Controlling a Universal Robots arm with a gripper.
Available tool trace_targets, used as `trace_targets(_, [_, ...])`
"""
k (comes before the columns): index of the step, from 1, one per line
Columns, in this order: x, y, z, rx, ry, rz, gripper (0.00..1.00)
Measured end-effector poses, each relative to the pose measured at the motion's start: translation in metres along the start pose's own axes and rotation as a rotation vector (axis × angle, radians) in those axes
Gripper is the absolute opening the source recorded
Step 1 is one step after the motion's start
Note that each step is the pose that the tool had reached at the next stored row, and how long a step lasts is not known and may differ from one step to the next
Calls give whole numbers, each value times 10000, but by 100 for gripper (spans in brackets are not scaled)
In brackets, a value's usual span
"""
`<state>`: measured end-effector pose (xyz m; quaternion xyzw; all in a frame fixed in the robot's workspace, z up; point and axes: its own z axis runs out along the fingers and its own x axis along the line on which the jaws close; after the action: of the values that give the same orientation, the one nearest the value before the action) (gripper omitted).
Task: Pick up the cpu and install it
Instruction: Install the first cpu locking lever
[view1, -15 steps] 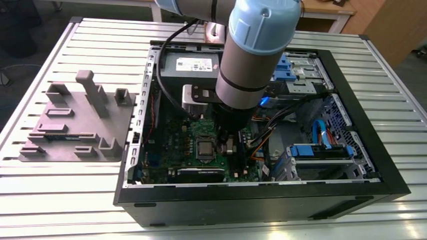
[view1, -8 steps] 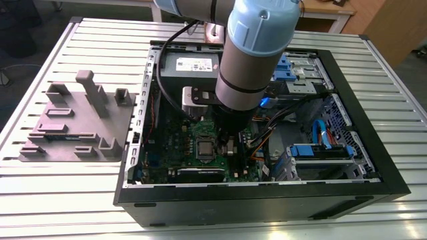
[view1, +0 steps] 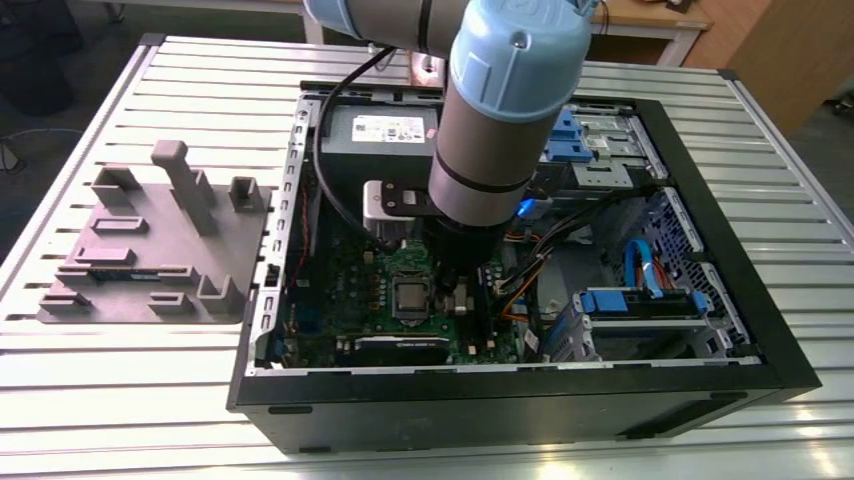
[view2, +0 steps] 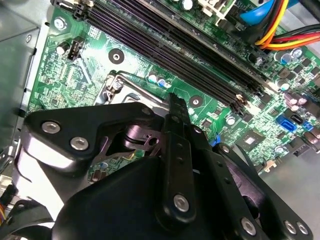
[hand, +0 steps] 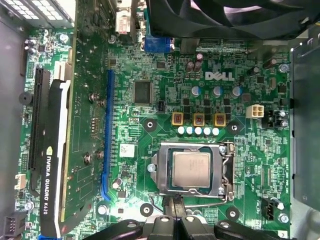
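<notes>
I find the cpu (hand: 191, 169) lying flat in the metal-framed socket (hand: 156, 172) on the green motherboard (hand: 150, 135), silvery top upward, the frame around all four edges; the socket's lever (hand: 231, 170) runs along one side of it. In the first wrist view the claw (hand: 175, 202) has its fingers pressed together with nothing between them; its tip stands just beside the socket's rim, apart from the chip. In the second wrist view the claw (view2: 171, 102) reads as one narrow bar over the board, near the dark memory slots (view2: 175, 45). A long graphics card (hand: 52, 150) sits well apart from the socket; a black fan (hand: 225, 15) lies beyond it. In the exterior view I note the arm (view1: 501, 130) reaching down into the open computer case (view1: 534, 400), which lies on the slatted counter (view1: 134, 400); the grey moulded tray (view1: 147, 250) rests outside the case, toward the exterior view's left.
</notes>
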<state>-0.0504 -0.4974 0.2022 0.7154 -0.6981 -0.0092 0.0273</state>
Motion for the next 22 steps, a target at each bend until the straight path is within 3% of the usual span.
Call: trace_targets(22, [12, 9, 136, 7, 15, -169, 10])
